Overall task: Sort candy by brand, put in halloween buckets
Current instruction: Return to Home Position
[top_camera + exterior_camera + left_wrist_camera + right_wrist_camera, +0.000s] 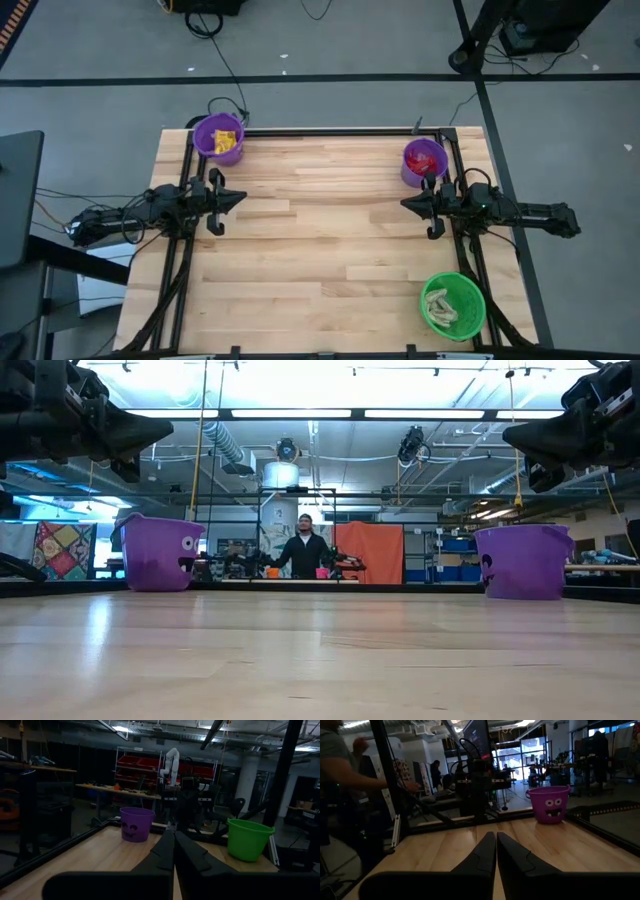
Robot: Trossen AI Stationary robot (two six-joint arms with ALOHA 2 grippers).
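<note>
To park well, the left pincer point(240, 200) and the right pincer point(406, 204), both pressed together and empty, should hold level above the surface point(320, 260).

Yellow candy point(227, 144) in a purple bucket point(199, 134), red candy point(425, 158) in the other purple bucket point(408, 166), tan pieces point(445, 309) in the green bucket point(479, 300).

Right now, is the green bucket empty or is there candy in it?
Not empty. The high view shows pale tan pieces lying inside the green bucket, which stands upright.
</note>
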